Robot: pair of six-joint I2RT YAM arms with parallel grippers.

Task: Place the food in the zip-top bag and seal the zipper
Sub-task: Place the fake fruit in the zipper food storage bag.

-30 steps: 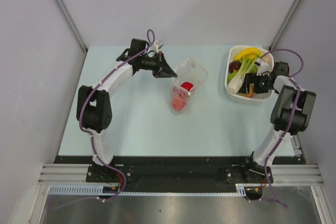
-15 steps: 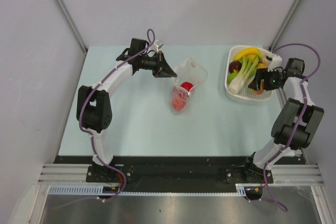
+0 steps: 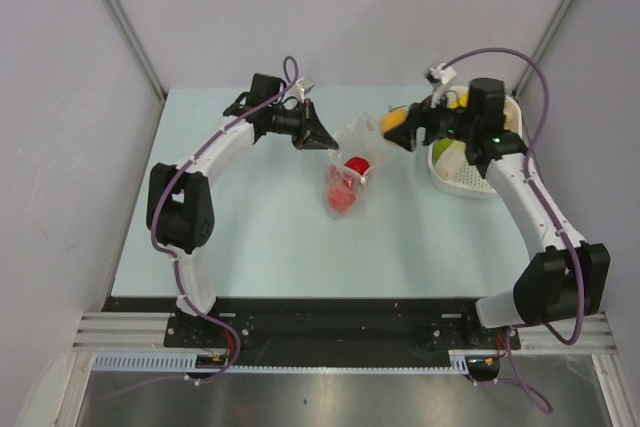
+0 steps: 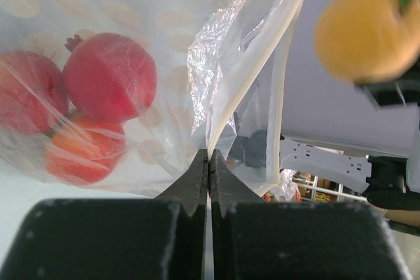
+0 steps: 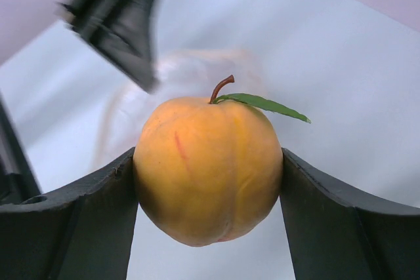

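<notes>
The clear dotted zip-top bag (image 3: 352,162) lies mid-table with its mouth held up and open; red and orange toy fruits (image 3: 346,179) sit inside, also shown in the left wrist view (image 4: 108,77). My left gripper (image 3: 325,139) is shut on the bag's whitish zipper edge (image 4: 226,106), pinching it at the fingertips (image 4: 209,162). My right gripper (image 3: 398,129) is shut on an orange peach with a green leaf (image 5: 209,165), held in the air just right of the bag's mouth; the peach also shows in the left wrist view (image 4: 364,31).
A white perforated basket (image 3: 470,179) stands at the back right with a banana, greens and other toy food, partly hidden by my right arm. Grey walls close in behind and at both sides.
My right arm has lifted the orange peach out of the basket and swung it left to the bag's mouth. The left gripper has kept hold of the bag's edge.
</notes>
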